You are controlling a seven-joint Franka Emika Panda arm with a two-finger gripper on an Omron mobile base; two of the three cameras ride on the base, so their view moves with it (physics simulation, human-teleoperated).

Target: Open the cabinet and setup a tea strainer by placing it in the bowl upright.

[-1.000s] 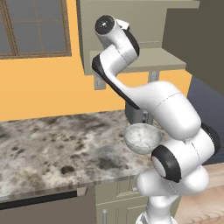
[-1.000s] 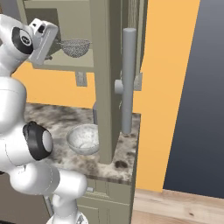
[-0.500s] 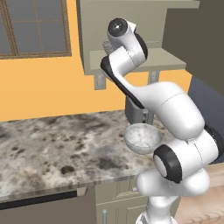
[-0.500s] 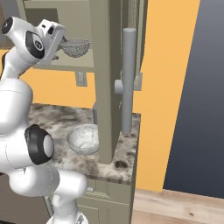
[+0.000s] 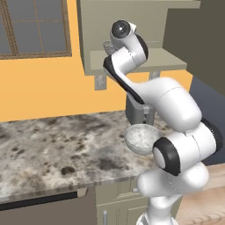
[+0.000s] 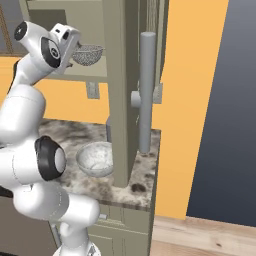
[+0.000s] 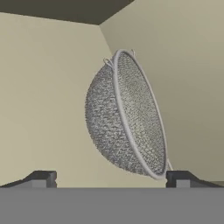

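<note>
A speckled stone counter point(image 6: 145, 172) runs under the orange wall. Above it the cabinet point(image 6: 117, 85) stands open, the strainer point(image 6: 88, 54) sitting on its shelf, a grey mesh half-sphere with a thin metal rim. The gripper point(image 7: 111, 178) faces it with fingers spread wide and empty. The round mesh could roll or slide back if one finger nudges it first. The smooth pale bowl point(image 6: 95, 159) waits on the counter below.

Orange wall point(image 5: 48, 83) behind a speckled grey-brown stone worktop point(image 5: 52, 149). Wood-framed window point(image 5: 35, 28) at upper left (panes grey). Olive under-counter cabinets point(image 6: 127, 230) below the worktop's front edge. Wood floor point(image 6: 205, 237) lower right; dark grey wall point(image 6: 225, 110) beside it.
</note>
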